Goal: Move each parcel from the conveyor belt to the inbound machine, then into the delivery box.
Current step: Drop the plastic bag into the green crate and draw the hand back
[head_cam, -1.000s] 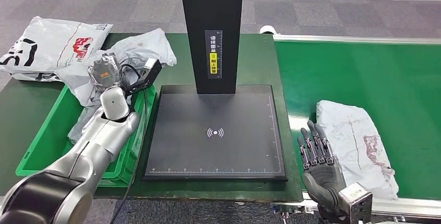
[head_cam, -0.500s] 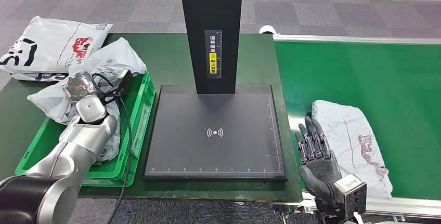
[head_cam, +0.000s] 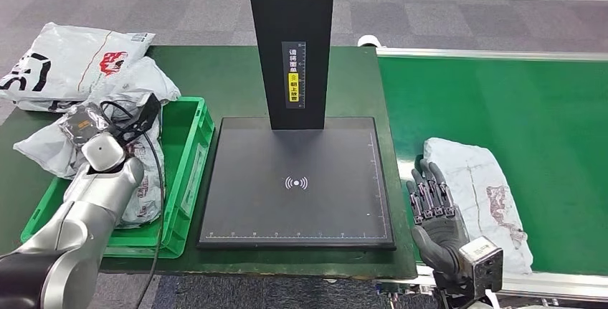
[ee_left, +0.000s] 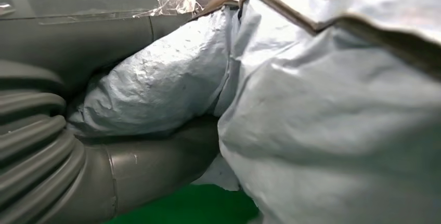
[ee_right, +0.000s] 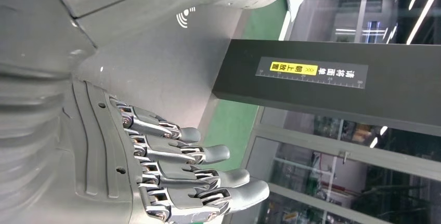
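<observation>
A crumpled grey parcel point(head_cam: 147, 79) hangs over the green delivery box point(head_cam: 188, 180) at the left, and my left hand point(ee_left: 119, 156) holds it, thumb pressed into the plastic point(ee_left: 322, 130). From the head view only the back of that hand shows beyond its wrist. The black inbound machine plate point(head_cam: 297, 201) lies bare in the middle under its column point(head_cam: 290, 29). A second grey parcel point(head_cam: 480, 198) with a reddish mark lies on the green conveyor belt point(head_cam: 502, 101). My right hand point(head_cam: 432, 212) is open, fingers straight, just beside that parcel's left edge.
A white printed bag point(head_cam: 64, 58) lies on the table behind the box. More grey plastic point(head_cam: 140, 194) lies inside the box. The conveyor's metal frame point(head_cam: 545, 280) runs along the front edge near my right wrist.
My left arm has swung left with the grey parcel, from the box's right wall to over its left half. The belt parcel has slid closer to my right hand, which barely moved.
</observation>
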